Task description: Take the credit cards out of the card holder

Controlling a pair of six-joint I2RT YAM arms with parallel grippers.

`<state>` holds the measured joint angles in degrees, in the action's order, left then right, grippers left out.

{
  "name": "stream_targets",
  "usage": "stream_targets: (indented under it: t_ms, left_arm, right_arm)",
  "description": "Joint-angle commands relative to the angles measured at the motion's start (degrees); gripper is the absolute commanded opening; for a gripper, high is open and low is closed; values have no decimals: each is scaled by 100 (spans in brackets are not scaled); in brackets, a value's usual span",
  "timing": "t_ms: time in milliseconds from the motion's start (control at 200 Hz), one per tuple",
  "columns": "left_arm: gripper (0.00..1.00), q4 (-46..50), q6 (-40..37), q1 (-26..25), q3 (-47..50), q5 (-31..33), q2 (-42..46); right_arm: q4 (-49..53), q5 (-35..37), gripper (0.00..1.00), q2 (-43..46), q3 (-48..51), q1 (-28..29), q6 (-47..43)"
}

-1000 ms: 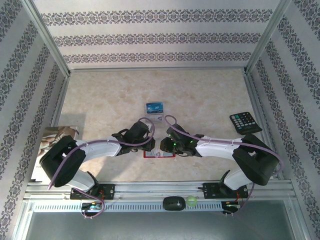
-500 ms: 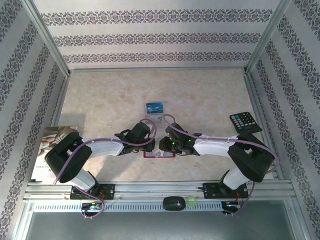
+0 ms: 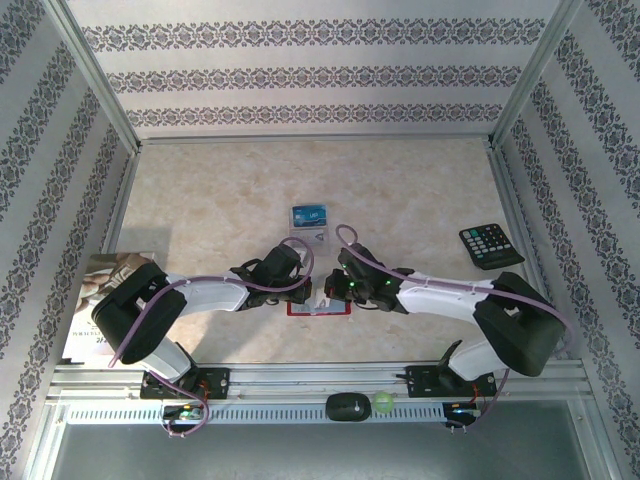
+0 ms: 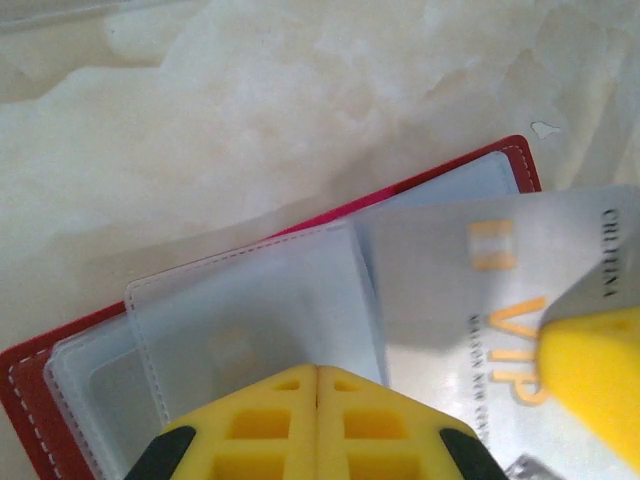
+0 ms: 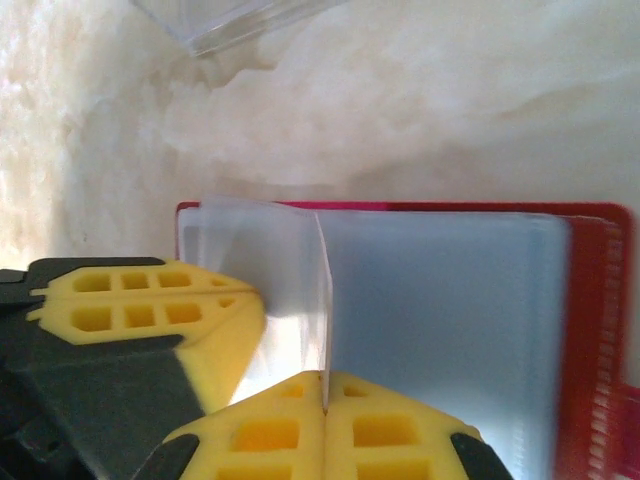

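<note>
The red card holder [image 3: 342, 309] lies open on the table between my two grippers, its clear sleeves [image 4: 250, 320] facing up. My left gripper [image 4: 318, 372] is shut, with nothing between its fingers, and its tips press down on the sleeves. A silver-grey credit card [image 4: 470, 290] with gold VIP print sticks partly out of a sleeve. My right gripper [image 5: 324, 380] is shut on that card's thin edge [image 5: 322, 290]. A blue credit card [image 3: 310, 214] lies on the table beyond the holder. From above, the left gripper [image 3: 305, 292] and right gripper [image 3: 326, 292] nearly touch.
A pale, clear card-like piece [image 3: 308, 237] lies just behind the holder. A black calculator sits at the right edge. A magazine [image 3: 110, 290] lies at the left. Metal frame rails border the table.
My right gripper has closed onto the silver card and its wrist has shifted slightly right. The left gripper has closed the last bit and stays on the holder.
</note>
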<state>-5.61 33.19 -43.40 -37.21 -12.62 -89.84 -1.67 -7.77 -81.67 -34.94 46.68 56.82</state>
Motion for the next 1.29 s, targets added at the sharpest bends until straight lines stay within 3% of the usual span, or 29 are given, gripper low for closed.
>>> stream_targets:
  t_ms: [0,130,300,385,615,635,650,769,954,1289]
  left_arm:
    - [6,265,-158,50,61,-49,-52]
    - [14,290,-199,68,-74,-133,100]
    - [42,473,-90,125,-307,-165,894]
    - [55,616,-27,237,-322,-123,1402]
    - [76,1155,298,756,137,-276,2714]
    - [94,1238,321,807,172,-273,2831]
    - [100,1288,335,835,207,-276,2931]
    - [100,1755,381,1022,362,-191,3608]
    - [100,2495,278,1138,369,181,4315]
    - [100,2837,222,1598,448,159,4348]
  right_arm:
    - [448,298,0,330,263,-93,-116]
    - [708,111,0,764,170,-215,-700]
    - [1660,-110,0,1106,-749,-393,-2316]
    - [2133,-102,0,1029,-1341,-447,-3216]
    - [3106,233,0,228,-2825,-557,-5728]
    - [3166,223,0,125,-2949,-576,-5882]
    - [3213,209,0,47,-3043,-594,-6009]
    - [3803,131,0,-707,-3931,-638,-7020]
    - [4507,608,0,-1735,-5168,-631,-8255]
    - [4840,635,0,-2904,-6276,-616,-9322]
